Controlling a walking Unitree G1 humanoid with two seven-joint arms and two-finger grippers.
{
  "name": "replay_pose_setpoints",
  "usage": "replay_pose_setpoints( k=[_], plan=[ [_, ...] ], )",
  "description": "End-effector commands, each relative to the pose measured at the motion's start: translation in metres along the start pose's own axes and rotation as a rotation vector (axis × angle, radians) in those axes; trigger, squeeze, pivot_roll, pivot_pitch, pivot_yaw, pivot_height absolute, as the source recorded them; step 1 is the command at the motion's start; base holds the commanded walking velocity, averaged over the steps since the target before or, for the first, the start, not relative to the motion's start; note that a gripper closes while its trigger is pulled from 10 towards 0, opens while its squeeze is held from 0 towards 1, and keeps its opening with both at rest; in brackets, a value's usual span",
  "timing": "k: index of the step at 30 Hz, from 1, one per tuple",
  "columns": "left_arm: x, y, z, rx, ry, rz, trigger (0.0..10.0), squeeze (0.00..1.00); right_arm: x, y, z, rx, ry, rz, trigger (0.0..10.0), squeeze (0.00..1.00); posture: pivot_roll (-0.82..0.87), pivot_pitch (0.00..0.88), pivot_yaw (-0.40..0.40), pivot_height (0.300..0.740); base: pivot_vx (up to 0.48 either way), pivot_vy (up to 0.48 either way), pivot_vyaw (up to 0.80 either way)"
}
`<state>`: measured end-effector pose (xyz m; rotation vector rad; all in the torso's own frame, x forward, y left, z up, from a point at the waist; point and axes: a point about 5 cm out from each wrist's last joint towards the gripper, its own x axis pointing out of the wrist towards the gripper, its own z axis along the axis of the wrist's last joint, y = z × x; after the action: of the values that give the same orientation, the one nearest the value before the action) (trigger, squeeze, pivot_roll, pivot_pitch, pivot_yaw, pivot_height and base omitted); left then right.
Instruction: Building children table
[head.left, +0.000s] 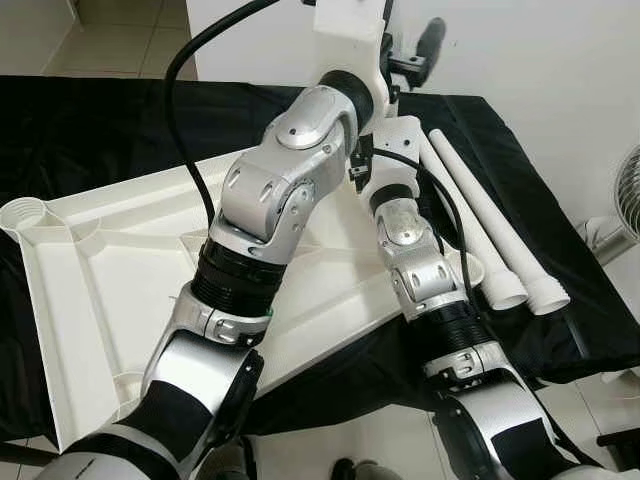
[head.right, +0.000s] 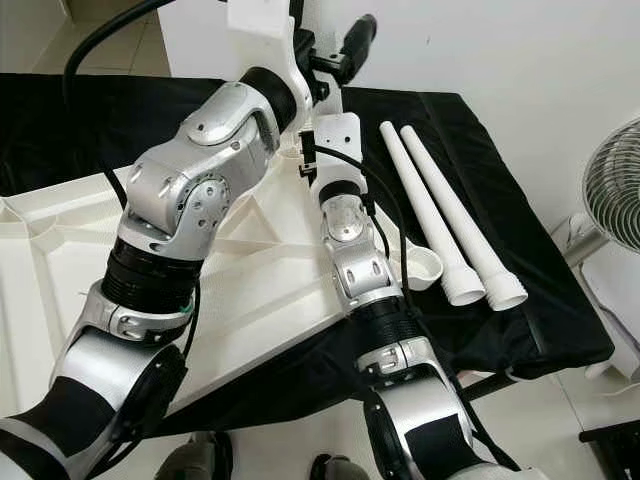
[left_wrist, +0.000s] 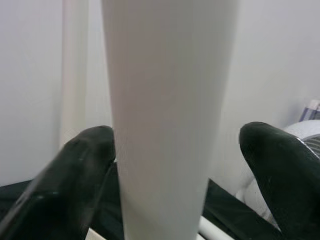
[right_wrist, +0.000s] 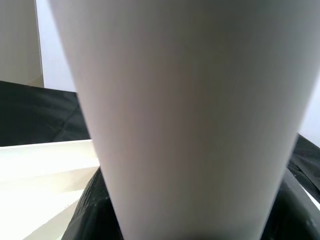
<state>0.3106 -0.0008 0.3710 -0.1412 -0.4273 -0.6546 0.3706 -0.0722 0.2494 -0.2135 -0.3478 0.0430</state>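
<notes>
The tabletop (head.left: 120, 300) lies upside down on the cloth (head.right: 520, 300), toward the robot's left; two loose legs (head.right: 440, 215) lie side by side on the cloth to its right; a fan (head.right: 615, 190) stands further right, beyond the cloth's edge.

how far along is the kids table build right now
Early stage. The tabletop lies upside down on the black cloth. In hand: both grippers work one upright white leg, the left gripper's jaws open around it. Left: two legs lie unused beside the tabletop.
</notes>
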Motion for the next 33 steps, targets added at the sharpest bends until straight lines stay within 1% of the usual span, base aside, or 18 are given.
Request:
replay_pose_setpoints(
  k=[1,4,8,9,10,11,12,13,14,17,21,22,24,25,26,29,31,33],
  plan=[
    [-0.003,-0.012,0.001,-0.016,-0.002,-0.125,10.0,1.00,0.000,-0.004,-0.004,0.026,0.026,-0.025,10.0,0.00,0.12,0.132,-0.083,0.740,0.000,0.000,0.00],
    [-0.006,-0.012,-0.003,-0.015,0.010,-0.141,10.0,1.00,0.001,-0.008,-0.006,0.069,0.046,-0.052,10.0,0.00,0.11,0.133,-0.082,0.740,0.000,0.000,0.00],
    [-0.010,-0.006,-0.007,-0.022,0.028,-0.127,10.0,1.00,0.001,-0.017,-0.007,0.111,0.055,-0.096,10.0,0.00,0.12,0.130,-0.080,0.740,0.000,0.000,0.00],
    [-0.010,-0.006,-0.007,-0.022,0.028,-0.127,10.0,1.00,0.001,-0.017,-0.007,0.111,0.055,-0.096,10.0,0.00,0.12,0.130,-0.080,0.740,0.000,0.000,0.00],
    [-0.011,-0.004,-0.008,-0.030,0.029,-0.121,10.0,0.69,0.001,-0.021,-0.007,0.124,0.056,-0.112,10.0,0.00,0.12,0.128,-0.078,0.740,0.000,0.000,0.00],
    [-0.012,-0.003,-0.008,-0.036,0.031,-0.115,10.0,0.54,0.001,-0.025,-0.008,0.134,0.058,-0.126,10.0,0.00,0.12,0.128,-0.078,0.740,0.000,0.000,0.00],
    [-0.012,-0.003,-0.008,-0.036,0.031,-0.115,10.0,0.54,0.001,-0.025,-0.008,0.134,0.058,-0.126,10.0,0.00,0.12,0.128,-0.078,0.740,0.000,0.000,0.00],
    [-0.013,-0.001,-0.009,-0.038,0.033,-0.110,10.0,0.00,0.001,-0.028,-0.009,0.137,0.057,-0.137,10.0,0.00,0.12,0.128,-0.078,0.740,0.000,0.000,0.00],
    [-0.015,0.002,-0.009,-0.037,0.034,-0.106,10.0,0.00,0.000,-0.033,-0.009,0.136,0.055,-0.154,10.0,0.00,0.11,0.124,-0.077,0.740,0.000,0.000,0.00],
    [-0.017,0.005,-0.010,-0.038,0.036,-0.105,10.0,0.00,-0.001,-0.038,-0.010,0.139,0.053,-0.169,10.0,0.00,0.11,0.119,-0.077,0.740,0.000,0.000,0.00],
    [-0.026,0.013,-0.011,-0.103,0.021,-0.096,10.0,0.00,-0.010,-0.062,-0.021,0.099,0.062,-0.238,10.0,0.00,0.11,0.115,-0.075,0.740,0.000,0.000,0.00],
    [-0.026,0.013,-0.011,-0.103,0.021,-0.096,10.0,0.00,-0.010,-0.062,-0.021,0.099,0.062,-0.238,10.0,0.00,0.11,0.115,-0.075,0.740,0.000,0.000,0.00],
    [-0.031,0.016,-0.013,-0.128,0.022,-0.090,10.0,0.00,-0.017,-0.072,-0.029,0.089,0.077,-0.263,10.0,0.00,0.11,0.115,-0.074,0.740,0.000,0.000,0.00],
    [-0.031,0.016,-0.013,-0.128,0.022,-0.090,10.0,0.00,-0.017,-0.072,-0.029,0.089,0.077,-0.263,10.0,0.00,0.11,0.115,-0.074,0.740,0.000,0.000,0.00],
    [-0.033,0.017,-0.013,-0.134,0.024,-0.089,10.0,0.00,-0.020,-0.077,-0.033,0.081,0.082,-0.271,10.0,0.00,0.11,0.115,-0.074,0.740,0.000,0.000,0.00],
    [-0.039,0.020,-0.020,-0.122,0.040,-0.077,10.0,0.00,-0.028,-0.083,-0.037,0.059,0.077,-0.278,10.0,0.00,0.10,0.114,-0.072,0.740,0.000,0.000,0.00],
    [-0.039,0.020,-0.020,-0.122,0.040,-0.077,10.0,0.00,-0.028,-0.083,-0.037,0.059,0.077,-0.278,10.0,0.00,0.10,0.114,-0.072,0.740,0.000,0.000,0.00],
    [-0.049,0.025,-0.040,-0.061,0.104,-0.051,10.0,0.00,-0.038,-0.088,-0.038,0.067,0.055,-0.258,10.0,0.00,0.10,0.110,-0.067,0.740,0.000,0.000,0.00]
  ],
)
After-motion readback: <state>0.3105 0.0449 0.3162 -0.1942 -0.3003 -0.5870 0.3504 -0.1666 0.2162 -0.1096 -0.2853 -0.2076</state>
